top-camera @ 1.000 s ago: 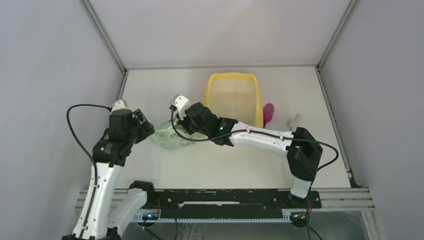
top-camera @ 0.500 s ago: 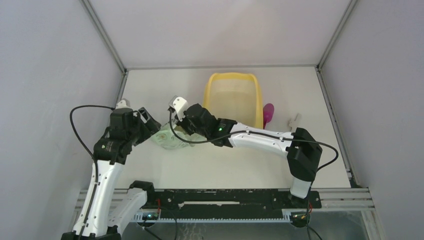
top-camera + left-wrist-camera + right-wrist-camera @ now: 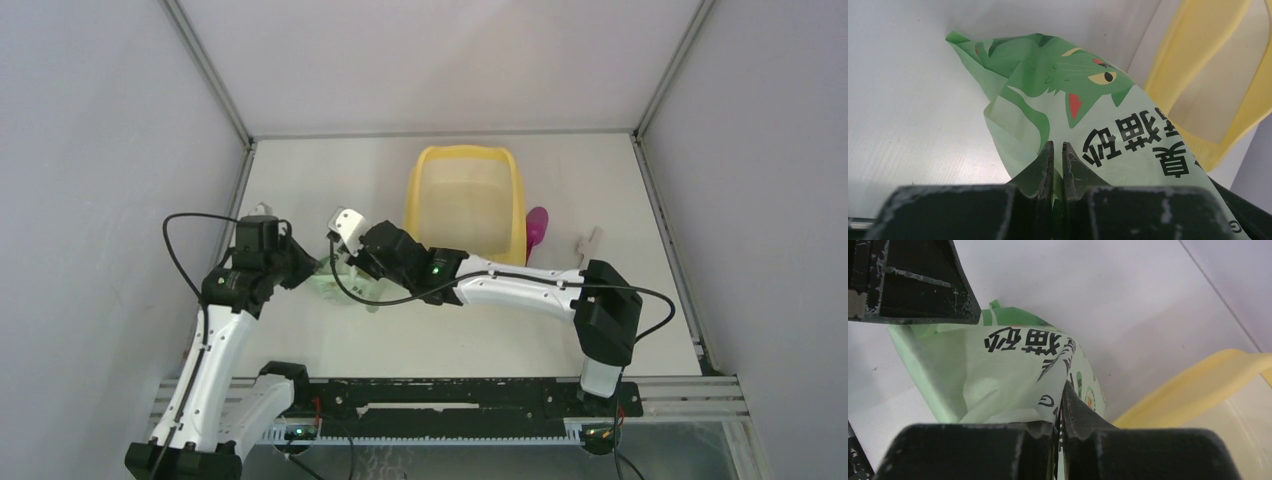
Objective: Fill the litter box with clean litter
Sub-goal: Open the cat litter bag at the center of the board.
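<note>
Two grasps: I see left fingers (image 3: 1040, 170) and right fingers (image 3: 1080, 415) each pinched on the green litter bag (image 3: 1063, 85); yellow litter box (image 3: 1168, 55) just beyond them.

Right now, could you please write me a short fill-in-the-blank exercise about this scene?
The left pincer and right pincer both grip the light green printed plastic ____.
The animal printed on that bag is a ____.
In the top view, the magenta plastic scoop lies at the ____ side of the yellow rectangular plastic litter box.
Missing: bag; cat; right.
</note>
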Action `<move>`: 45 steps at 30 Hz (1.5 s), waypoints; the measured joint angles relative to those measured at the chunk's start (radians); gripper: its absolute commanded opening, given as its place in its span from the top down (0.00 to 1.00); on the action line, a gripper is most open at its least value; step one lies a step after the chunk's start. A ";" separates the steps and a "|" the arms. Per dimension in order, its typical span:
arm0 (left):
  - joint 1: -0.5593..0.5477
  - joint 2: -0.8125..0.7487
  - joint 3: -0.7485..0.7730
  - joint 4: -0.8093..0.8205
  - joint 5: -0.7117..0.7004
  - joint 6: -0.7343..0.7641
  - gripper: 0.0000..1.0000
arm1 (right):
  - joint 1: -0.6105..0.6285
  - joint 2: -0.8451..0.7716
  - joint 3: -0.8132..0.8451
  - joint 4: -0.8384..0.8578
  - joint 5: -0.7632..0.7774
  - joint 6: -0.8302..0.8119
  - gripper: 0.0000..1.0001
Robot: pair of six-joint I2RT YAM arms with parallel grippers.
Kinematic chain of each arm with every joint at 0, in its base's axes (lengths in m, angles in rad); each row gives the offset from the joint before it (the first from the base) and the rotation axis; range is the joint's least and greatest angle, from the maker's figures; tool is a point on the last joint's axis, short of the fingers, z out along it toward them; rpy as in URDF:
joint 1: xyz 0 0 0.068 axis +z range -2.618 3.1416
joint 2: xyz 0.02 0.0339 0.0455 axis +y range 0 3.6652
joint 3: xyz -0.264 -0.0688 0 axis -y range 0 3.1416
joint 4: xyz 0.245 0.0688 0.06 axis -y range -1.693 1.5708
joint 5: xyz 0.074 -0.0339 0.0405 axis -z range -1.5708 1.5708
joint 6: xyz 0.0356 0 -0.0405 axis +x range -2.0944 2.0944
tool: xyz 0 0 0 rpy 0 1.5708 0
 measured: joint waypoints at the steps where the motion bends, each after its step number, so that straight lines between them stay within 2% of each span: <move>1: 0.000 0.002 0.000 0.002 0.001 0.001 0.93 | 0.001 0.000 0.000 0.000 0.000 -0.008 0.77; 3: 0.000 0.002 0.000 0.003 0.000 0.002 0.94 | 0.001 -0.003 -0.002 -0.002 0.002 -0.010 0.66; 7: 0.000 -0.005 0.000 -0.002 -0.002 0.006 0.94 | 0.007 -0.068 -0.050 -0.035 -0.002 -0.008 0.60; 14: 0.000 -0.043 -0.001 -0.023 -0.006 0.018 0.93 | 0.025 -0.317 -0.146 -0.109 -0.015 0.011 0.58; 16: -0.001 -0.063 -0.005 -0.032 -0.010 0.019 0.93 | 0.045 -0.385 -0.164 -0.119 -0.012 0.018 0.61; 20: -0.003 -0.103 -0.027 -0.046 -0.016 0.019 0.93 | 0.108 -0.438 -0.178 -0.138 -0.007 0.032 0.62; 26: -0.016 -0.122 -0.053 -0.046 -0.017 0.019 0.93 | 0.180 -0.402 -0.244 -0.168 -0.058 0.056 0.59; 32: -0.026 -0.122 -0.053 -0.042 -0.031 0.019 0.93 | 0.183 -0.289 -0.254 -0.172 -0.080 0.056 0.55; 40: -0.027 -0.122 -0.054 -0.040 -0.036 0.018 0.93 | 0.159 -0.223 -0.254 -0.138 -0.084 0.072 0.55; 43: -0.027 -0.122 -0.057 -0.038 -0.035 0.018 0.93 | 0.153 -0.181 -0.254 -0.113 -0.083 0.076 0.57; 45: -0.027 -0.121 -0.060 -0.036 -0.035 0.018 0.93 | 0.152 -0.145 -0.254 -0.100 -0.075 0.076 0.63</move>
